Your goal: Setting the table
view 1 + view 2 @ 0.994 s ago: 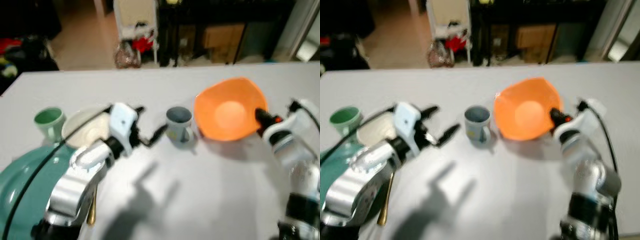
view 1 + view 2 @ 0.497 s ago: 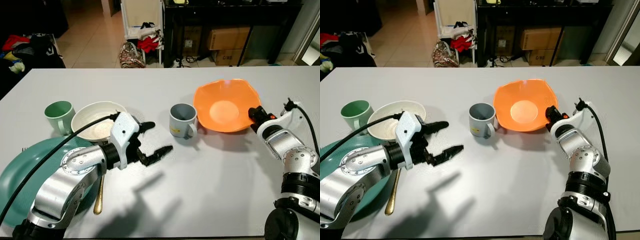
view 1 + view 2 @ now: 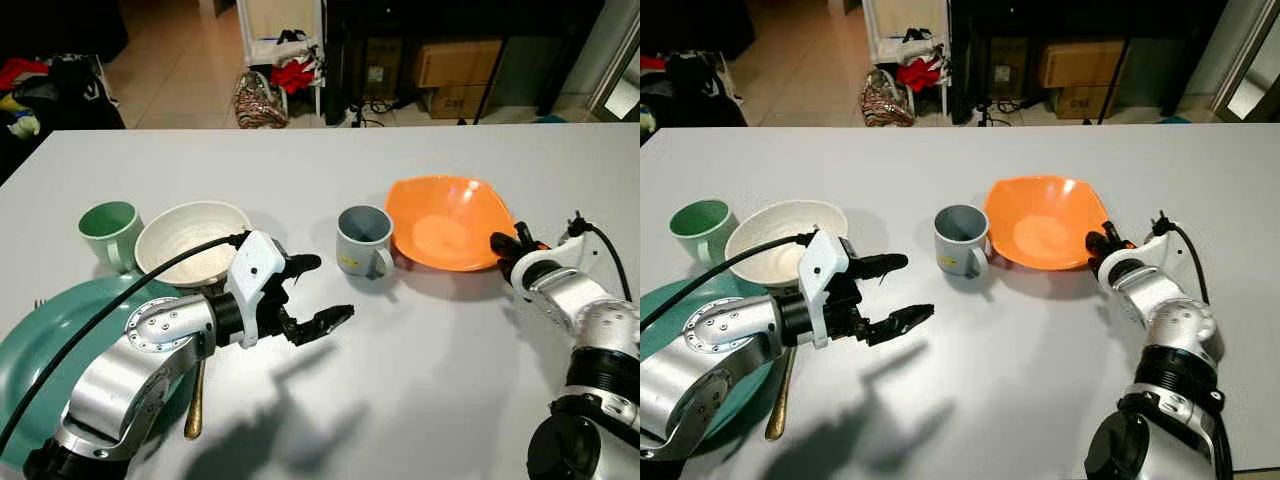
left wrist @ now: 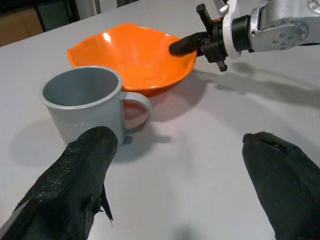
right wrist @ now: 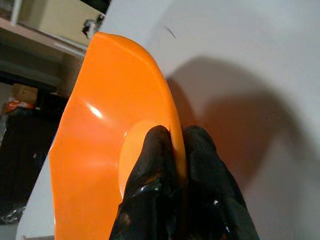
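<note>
While the right end effector (image 3: pixel 1102 244) pinches the near rim of the orange bowl (image 3: pixel 1040 235), one finger inside and one outside, I judge the step in hand to be setting that bowl in its place on the desk (image 3: pixel 1040 400). The bowl sits just beside the grey mug (image 3: pixel 960 240), its rim close to the handle. I would keep the pinch firm, lift the rim only slightly and steer away from the mug so nothing gets knocked. My left end effector (image 3: pixel 318 293) hovers above the desk with fingers spread, near the white bowl (image 3: pixel 190 240), green mug (image 3: pixel 108 230), teal plate (image 3: pixel 50 340) and spoon (image 3: pixel 194 405); I would hold it there.
</note>
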Robot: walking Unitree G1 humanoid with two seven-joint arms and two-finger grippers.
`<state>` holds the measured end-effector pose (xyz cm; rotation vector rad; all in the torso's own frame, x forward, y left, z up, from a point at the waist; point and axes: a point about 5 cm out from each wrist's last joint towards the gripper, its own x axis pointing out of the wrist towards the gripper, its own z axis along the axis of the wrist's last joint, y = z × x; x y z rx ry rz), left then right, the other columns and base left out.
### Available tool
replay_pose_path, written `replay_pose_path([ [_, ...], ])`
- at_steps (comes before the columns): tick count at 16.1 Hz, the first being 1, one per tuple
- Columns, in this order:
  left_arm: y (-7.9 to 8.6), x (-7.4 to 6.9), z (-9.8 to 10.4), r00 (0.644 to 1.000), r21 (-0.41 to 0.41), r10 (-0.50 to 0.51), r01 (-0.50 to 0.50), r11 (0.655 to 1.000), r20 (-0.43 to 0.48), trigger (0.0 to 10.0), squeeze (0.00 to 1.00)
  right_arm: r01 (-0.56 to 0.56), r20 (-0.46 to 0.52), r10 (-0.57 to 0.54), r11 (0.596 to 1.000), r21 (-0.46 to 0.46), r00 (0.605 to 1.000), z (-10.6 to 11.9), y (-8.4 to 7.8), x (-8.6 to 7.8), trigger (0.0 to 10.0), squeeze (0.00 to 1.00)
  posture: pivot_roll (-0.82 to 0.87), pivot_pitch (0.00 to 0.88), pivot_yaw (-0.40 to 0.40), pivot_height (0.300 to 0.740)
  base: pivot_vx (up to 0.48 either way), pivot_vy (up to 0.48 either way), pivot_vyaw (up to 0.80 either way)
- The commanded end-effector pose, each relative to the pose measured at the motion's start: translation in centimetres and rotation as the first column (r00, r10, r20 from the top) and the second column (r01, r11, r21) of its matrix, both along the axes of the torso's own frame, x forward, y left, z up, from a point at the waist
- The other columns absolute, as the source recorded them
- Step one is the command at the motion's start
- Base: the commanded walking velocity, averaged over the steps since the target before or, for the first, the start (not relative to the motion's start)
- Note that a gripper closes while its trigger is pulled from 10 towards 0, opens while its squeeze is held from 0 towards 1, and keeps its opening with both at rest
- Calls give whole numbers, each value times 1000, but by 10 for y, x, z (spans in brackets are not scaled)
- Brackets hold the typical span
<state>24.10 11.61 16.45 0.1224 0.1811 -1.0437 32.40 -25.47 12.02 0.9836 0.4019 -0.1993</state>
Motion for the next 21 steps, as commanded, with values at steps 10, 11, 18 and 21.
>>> replay_pose_path([
  [10, -2, -1, 2, 1000, 16, -24, 24, 1000, 11, 10000, 0, 25, -61, -24, 1000, 17, 998, 14, -7, -39, 10000, 0, 25, 44, 27, 740, 0, 0, 0],
  [11, -2, -1, 2, 1000, 17, -25, 25, 1000, 11, 10000, 0, 25, -70, -24, 1000, 10, 997, 12, -7, -40, 10000, 498, 25, 44, 27, 740, 0, 0, 0],
  [18, 1, 5, 6, 999, -4, 0, 0, 1000, 32, 10000, 0, 0, 54, 3, 999, -44, 999, 39, -10, -50, 10000, 1000, 13, 21, 34, 740, 0, 0, 0],
  [21, 4, 7, 6, 999, -12, 22, -21, 1000, 46, 10000, 0, -17, 121, 34, 990, -138, 992, 57, -6, -67, 10000, 1000, 3, 0, 38, 740, 0, 0, 0],
])
